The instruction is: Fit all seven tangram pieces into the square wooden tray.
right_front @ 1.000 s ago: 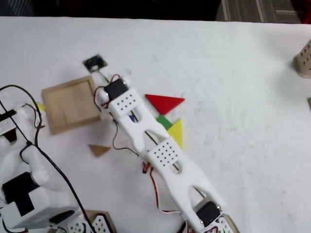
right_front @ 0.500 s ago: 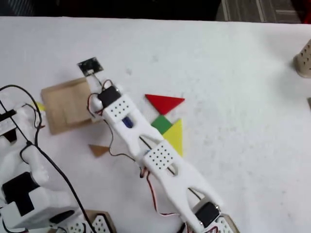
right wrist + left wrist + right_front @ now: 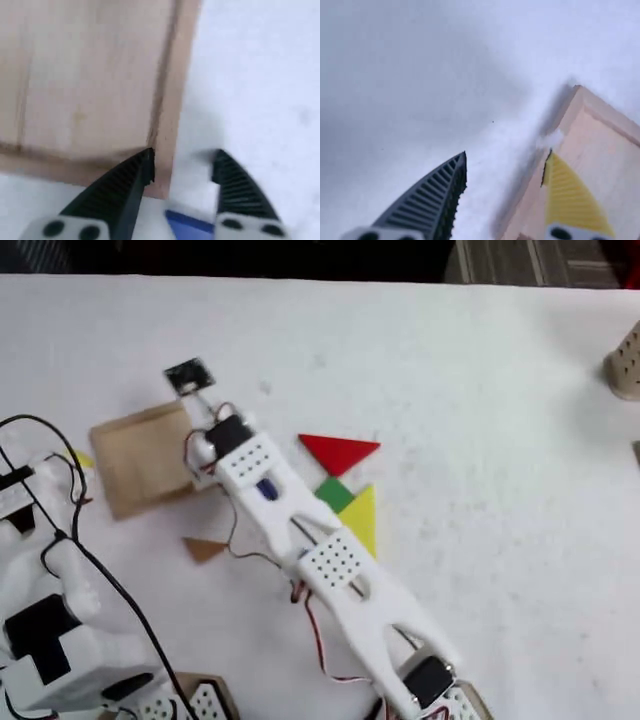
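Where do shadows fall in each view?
Left wrist view: a dark band on the table along the wooden tray's outer wall. Right wrist view: soft shade beside the tray rim, near the right claw. High view: even light, faint shade under the right arm.

The table [image 3: 480, 370] is bright and evenly lit from overhead, almost washed out across its middle, while the room beyond its far edge is dark. The right arm [image 3: 330, 560] throws only a faint, soft shadow beside itself (no hard edges anywhere). In the left wrist view a broad grey shade dims one side of the white surface, and the wooden tray [image 3: 600, 145] drops a dim band along its wall.
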Motion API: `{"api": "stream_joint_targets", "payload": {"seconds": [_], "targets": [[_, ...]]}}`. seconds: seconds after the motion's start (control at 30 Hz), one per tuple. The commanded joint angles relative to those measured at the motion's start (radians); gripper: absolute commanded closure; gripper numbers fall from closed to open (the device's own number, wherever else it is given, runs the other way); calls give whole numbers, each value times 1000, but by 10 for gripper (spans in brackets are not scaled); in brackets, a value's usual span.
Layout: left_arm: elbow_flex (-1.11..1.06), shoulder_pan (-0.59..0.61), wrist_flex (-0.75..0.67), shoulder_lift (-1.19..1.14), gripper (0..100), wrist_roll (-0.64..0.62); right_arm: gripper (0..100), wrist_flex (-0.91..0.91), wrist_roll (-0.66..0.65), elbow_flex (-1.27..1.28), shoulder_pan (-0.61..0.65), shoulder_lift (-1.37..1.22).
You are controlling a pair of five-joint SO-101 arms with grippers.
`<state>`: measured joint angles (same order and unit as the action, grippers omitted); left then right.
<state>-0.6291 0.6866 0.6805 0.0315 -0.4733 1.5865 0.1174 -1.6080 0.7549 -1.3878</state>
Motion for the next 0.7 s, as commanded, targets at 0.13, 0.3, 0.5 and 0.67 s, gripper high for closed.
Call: {"api": "stream_joint_targets", "payload": {"seconds": [0.13,0.3,0.5,0.67], "targets": [[32,-18,-23,4,731,11,981,131,-121,-55,-8,50],[32,-18,-23,4,731,11,983,139,-121,-54,-24,84],[32,-18,-25,4,731,12,983,145,-115,-52,-25,151],[25,-18,-52,4,731,12,984,147,-37,-8,-102,263]]}}
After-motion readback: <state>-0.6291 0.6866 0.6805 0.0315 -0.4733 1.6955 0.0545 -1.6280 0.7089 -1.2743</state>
